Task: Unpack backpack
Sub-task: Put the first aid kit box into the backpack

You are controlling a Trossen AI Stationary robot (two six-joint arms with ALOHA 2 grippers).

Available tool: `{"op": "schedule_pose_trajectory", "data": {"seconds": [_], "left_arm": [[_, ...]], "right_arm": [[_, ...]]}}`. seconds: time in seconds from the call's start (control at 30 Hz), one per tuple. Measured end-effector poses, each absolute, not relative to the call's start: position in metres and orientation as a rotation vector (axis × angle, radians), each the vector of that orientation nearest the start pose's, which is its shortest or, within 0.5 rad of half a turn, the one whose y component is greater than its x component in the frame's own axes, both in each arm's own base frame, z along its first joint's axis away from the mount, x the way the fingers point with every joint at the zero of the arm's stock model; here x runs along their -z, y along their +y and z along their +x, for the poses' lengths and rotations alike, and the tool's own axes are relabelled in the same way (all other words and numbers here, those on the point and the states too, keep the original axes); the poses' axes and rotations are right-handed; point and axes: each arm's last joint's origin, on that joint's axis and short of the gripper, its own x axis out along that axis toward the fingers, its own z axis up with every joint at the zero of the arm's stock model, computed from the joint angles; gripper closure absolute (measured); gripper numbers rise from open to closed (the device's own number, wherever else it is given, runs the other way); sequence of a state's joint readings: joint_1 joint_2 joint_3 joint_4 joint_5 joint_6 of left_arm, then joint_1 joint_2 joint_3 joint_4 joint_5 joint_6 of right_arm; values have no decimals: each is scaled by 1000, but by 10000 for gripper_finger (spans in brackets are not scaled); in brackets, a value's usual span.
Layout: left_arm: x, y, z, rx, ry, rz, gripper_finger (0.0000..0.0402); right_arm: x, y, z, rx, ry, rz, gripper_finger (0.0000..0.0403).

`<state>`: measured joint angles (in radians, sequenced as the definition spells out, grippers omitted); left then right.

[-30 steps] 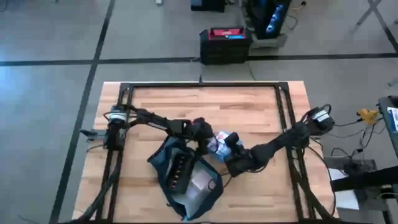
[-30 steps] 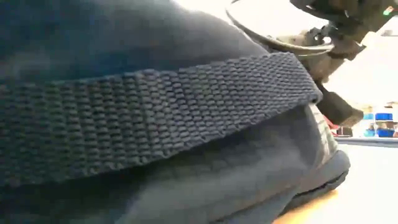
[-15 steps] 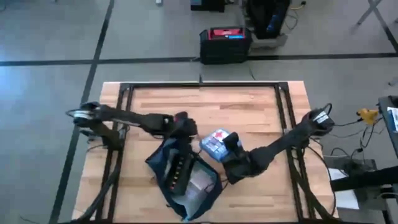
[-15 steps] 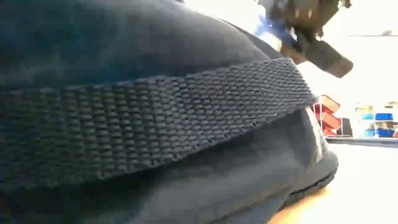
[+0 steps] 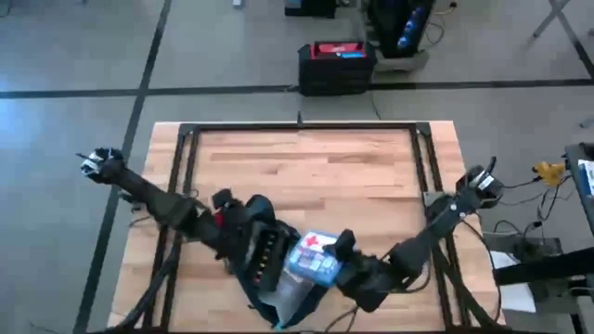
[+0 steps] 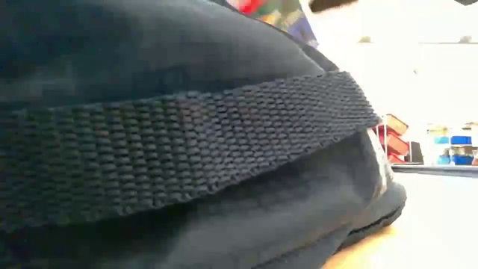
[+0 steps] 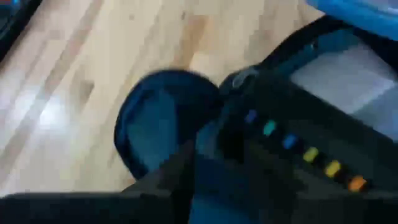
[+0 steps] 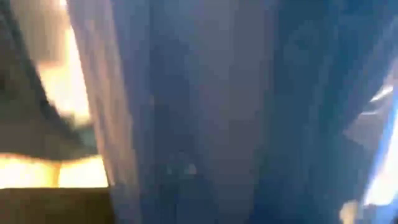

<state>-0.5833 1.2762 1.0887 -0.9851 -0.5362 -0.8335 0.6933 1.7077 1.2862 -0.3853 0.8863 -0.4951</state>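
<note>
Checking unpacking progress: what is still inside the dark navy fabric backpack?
The dark navy fabric backpack shows a clear plastic pouch inside; anything deeper is covered.

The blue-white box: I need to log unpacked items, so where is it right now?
In the high view the blue-white box sits over the open backpack near the table's front edge, right at the right hand.

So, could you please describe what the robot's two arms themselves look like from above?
Both are slim, dark, jointed arms. The left arm ends in a light metallic fitting at its outer joint, with a small red mark nearer its wrist. The right arm has a similar pale fitting at its outer joint. Thin dark cables trail beside both.
</note>
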Motion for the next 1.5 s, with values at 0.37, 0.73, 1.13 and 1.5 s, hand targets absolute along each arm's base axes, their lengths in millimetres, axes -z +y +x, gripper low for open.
{"op": "schedule_pose_trajectory", "data": {"seconds": [0.37,0.73,1.13,1.5], "left_arm": [[-266,-125,185,-447,1040,-156,243],[-273,-120,193,-517,888,-358,144],[-232,-96,196,-628,994,-385,170],[-238,-103,210,-466,959,-398,395]], "right_arm": [[-244,229,335,61,619,-1197,278],[-241,228,340,88,647,-1116,278],[-238,233,340,-7,651,-1224,278],[-204,247,347,-108,682,-1370,278]]}}
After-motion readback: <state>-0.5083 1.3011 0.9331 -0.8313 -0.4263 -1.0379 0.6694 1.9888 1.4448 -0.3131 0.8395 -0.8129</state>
